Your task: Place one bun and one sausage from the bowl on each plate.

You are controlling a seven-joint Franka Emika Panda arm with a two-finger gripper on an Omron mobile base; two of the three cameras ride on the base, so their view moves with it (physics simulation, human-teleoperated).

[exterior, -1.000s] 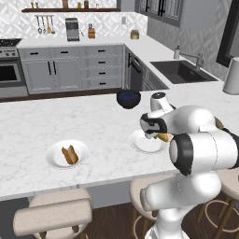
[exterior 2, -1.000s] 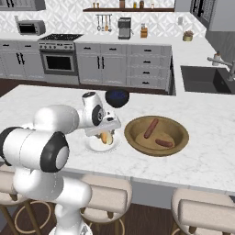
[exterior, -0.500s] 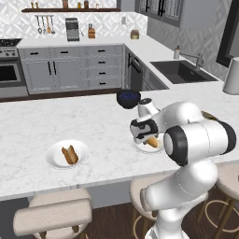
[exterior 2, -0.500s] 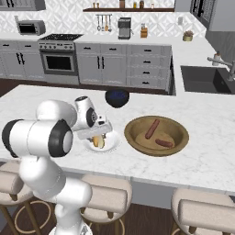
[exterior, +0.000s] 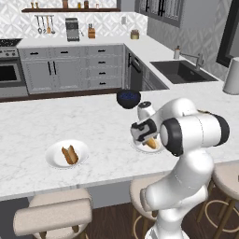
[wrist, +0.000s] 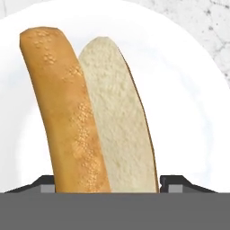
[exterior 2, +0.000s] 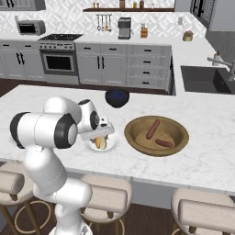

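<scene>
My gripper (wrist: pixel 108 182) has its fingers apart astride the split golden-tan bun (wrist: pixel 90 117), which lies on the round white plate (wrist: pixel 188 112). It looks soft and light; I'd take it mid-length, at six o'clock.

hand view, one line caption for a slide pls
Open gripper straddling a split bun lying on a white plate.

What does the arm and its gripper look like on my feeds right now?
The arm is glossy white, built of rounded, bulbous links with dark grey to black rings at the joints. No loose cables or markings show. The gripper has a white hand body with a dark face; its two small dark fingertips are squared and blocky.
</scene>
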